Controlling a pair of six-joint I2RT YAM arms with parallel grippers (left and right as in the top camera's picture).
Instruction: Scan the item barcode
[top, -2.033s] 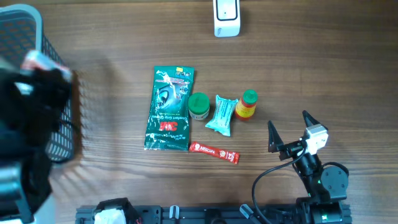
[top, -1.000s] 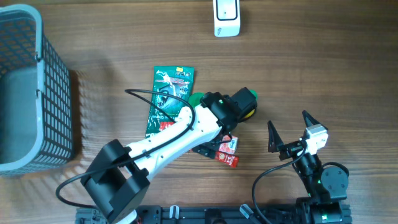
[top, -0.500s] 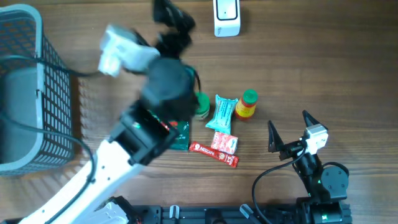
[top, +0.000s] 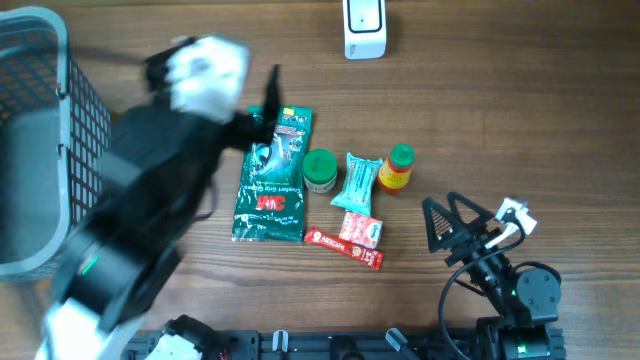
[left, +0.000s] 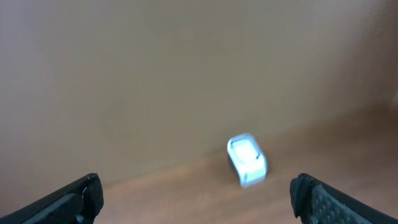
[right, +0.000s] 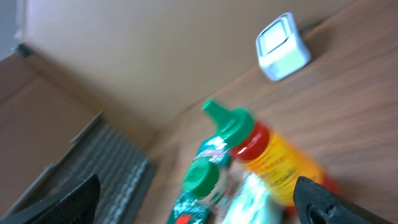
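Now my left gripper (left: 196, 198) has swung off, fingers wide, empty; the right gripper (top: 445, 212), equally wide and empty, tilts in. The red packet (top: 360, 229) lies well apart from the scanner (top: 365, 30): unscanned, I judge.

White scanner (top: 364, 28) far edge; green pkt (top: 272, 190) flat.

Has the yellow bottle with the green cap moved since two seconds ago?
No. The yellow bottle is in the same place, below the white scanner in the overhead view and just right of the pale blue packet.
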